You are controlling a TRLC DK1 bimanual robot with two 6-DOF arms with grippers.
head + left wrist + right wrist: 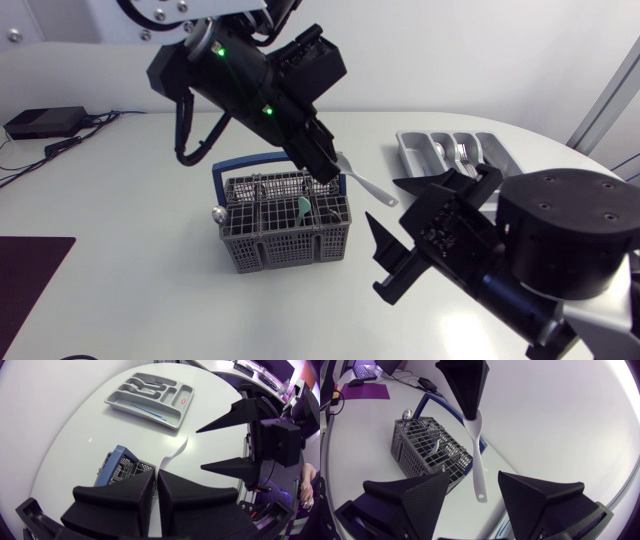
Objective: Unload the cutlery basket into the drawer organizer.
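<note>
My left gripper (325,165) hangs above the grey cutlery basket (285,228), shut on the bowl end of a white plastic spoon (365,183). The spoon's handle sticks out toward my right gripper (384,200), which is open. In the right wrist view the spoon (477,455) hangs from the left gripper (470,410) with its free end between my right gripper's (474,476) spread fingers, touching neither. The left wrist view shows the left fingers (135,495) pressed together, with the spoon (175,452) ahead of them. The grey drawer organizer (490,145) lies at the back right with cutlery in it.
The basket (410,445) has a blue handle (240,165) and holds a metal spoon (217,212) and a teal piece (302,207). A blue utensil (147,411) lies in the organizer (182,402). A dark mat (25,275) covers the table's left edge.
</note>
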